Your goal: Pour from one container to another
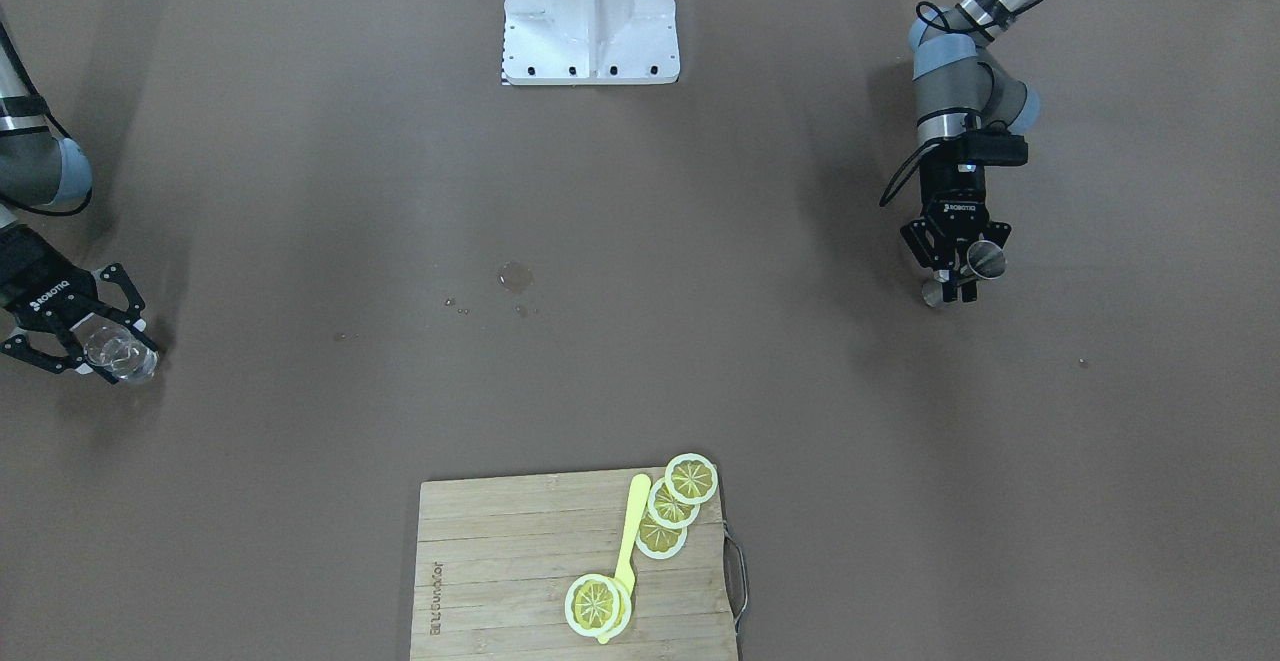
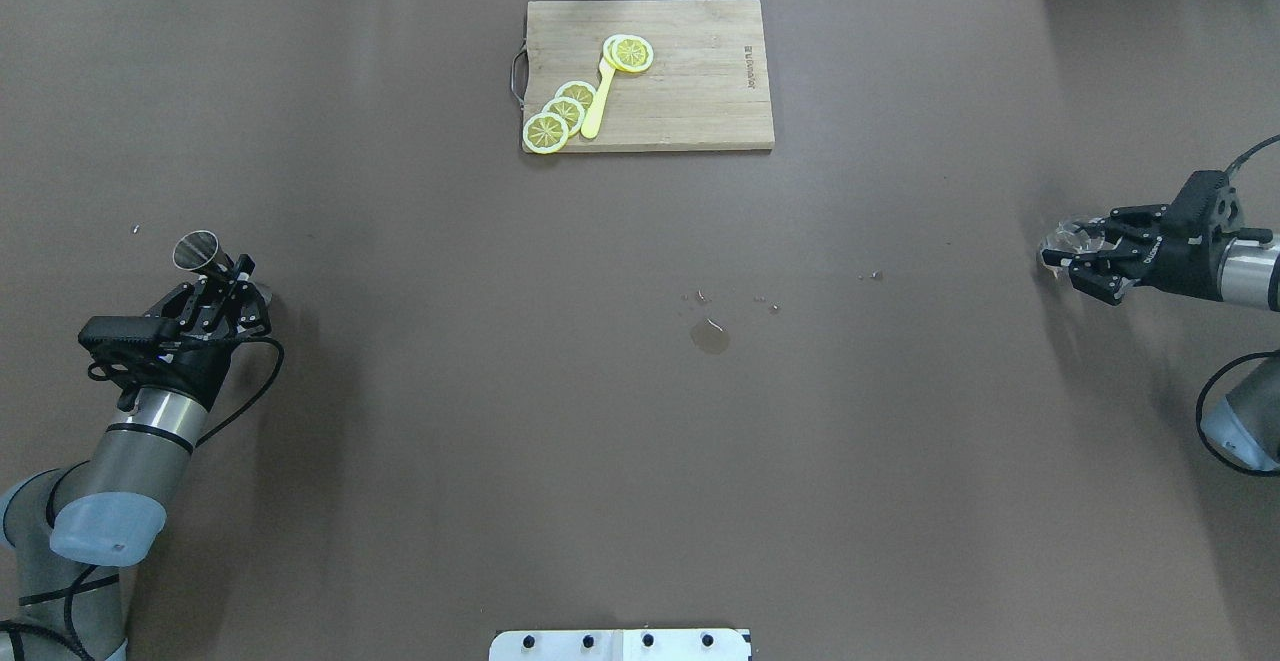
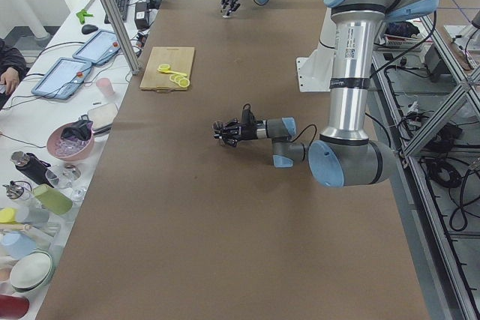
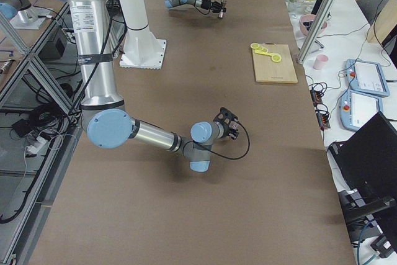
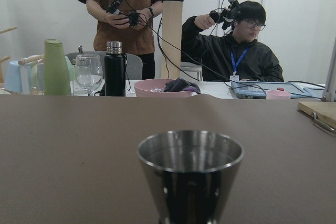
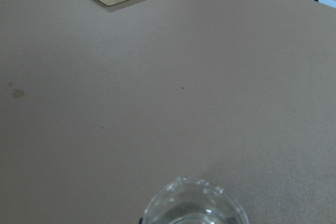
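Steel jigger (image 2: 197, 249): pinched at its waist by the left claw (image 2: 232, 279), at the desk's (image 2: 640, 461) left end. Clear glass (image 2: 1062, 234): gripped in the right claw (image 2: 1078, 243), right end, well apart. Advice: bring both toward centre, jigger level, then tip slowly over the rim.

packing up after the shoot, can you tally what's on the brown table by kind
small grey steel hourglass jigger: 1
small clear drinking glass: 1
wooden cutting board: 1
long yellow plastic utensil: 1
yellow lemon slices: 4 plain to see, maybe a fifth under one
total: 8, or 9 with that fifth
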Available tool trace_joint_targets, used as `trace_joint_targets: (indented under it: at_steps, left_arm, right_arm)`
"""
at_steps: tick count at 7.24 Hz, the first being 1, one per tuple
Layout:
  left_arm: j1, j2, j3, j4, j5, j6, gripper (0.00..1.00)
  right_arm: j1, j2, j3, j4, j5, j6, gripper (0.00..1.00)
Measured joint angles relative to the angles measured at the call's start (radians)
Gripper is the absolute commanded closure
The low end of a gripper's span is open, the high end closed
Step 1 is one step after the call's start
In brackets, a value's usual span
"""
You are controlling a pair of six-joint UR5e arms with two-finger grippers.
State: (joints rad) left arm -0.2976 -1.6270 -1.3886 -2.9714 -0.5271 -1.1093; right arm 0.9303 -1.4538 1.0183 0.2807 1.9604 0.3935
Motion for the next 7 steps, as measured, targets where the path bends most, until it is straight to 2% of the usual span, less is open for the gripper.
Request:
trace_joint_targets:
  at_steps: [2,3,7]
  left_arm:
    - [0.000,0.005,-0.036,0.004,-0.001,0.004,1.00]
    - [-0.001,0.007,-0.054,0.007,-0.003,0.005,1.00]
    - [-0.004,0.011,-0.119,0.009,-0.012,0.003,1.00]
  right_arm:
    - [0.010,0.002,0.024,-0.017,0.025,0.002,1.00]
    - [0.032,0.006,0.060,-0.065,0.066,0.004,1.00]
    - [0.088,0.046,0.302,-0.393,0.222,0.005,1.00]
